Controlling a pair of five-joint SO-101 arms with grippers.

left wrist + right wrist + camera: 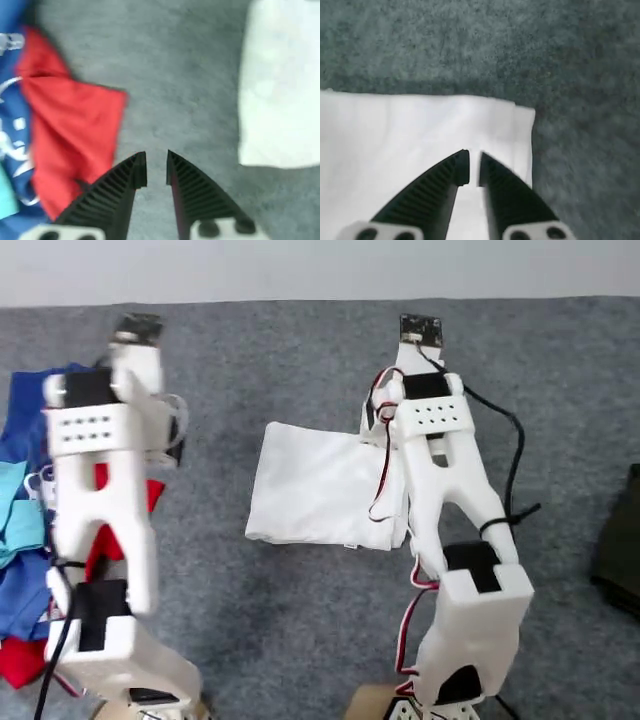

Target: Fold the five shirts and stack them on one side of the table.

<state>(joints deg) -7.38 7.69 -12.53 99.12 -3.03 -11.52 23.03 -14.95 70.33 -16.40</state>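
A folded white shirt (pixel 320 485) lies flat in the middle of the grey table. My right arm (pixel 440 440) stands over its right edge. In the right wrist view my right gripper (pixel 474 160) hovers shut above the white shirt (pixel 395 130), near a corner, with no cloth lifted. A loose pile of a blue shirt (pixel 25 410), a teal shirt (pixel 18 510) and a red shirt (pixel 152 495) lies at the left side under my left arm (pixel 95 440). My left gripper (pixel 157 160) is open by a narrow gap over bare carpet, between the red shirt (pixel 70 130) and the white shirt (pixel 280 85).
A dark folded item (pixel 620 540) sits at the right edge of the table. Grey carpet (pixel 250 620) covers the tabletop, with free room at the back and in front of the white shirt.
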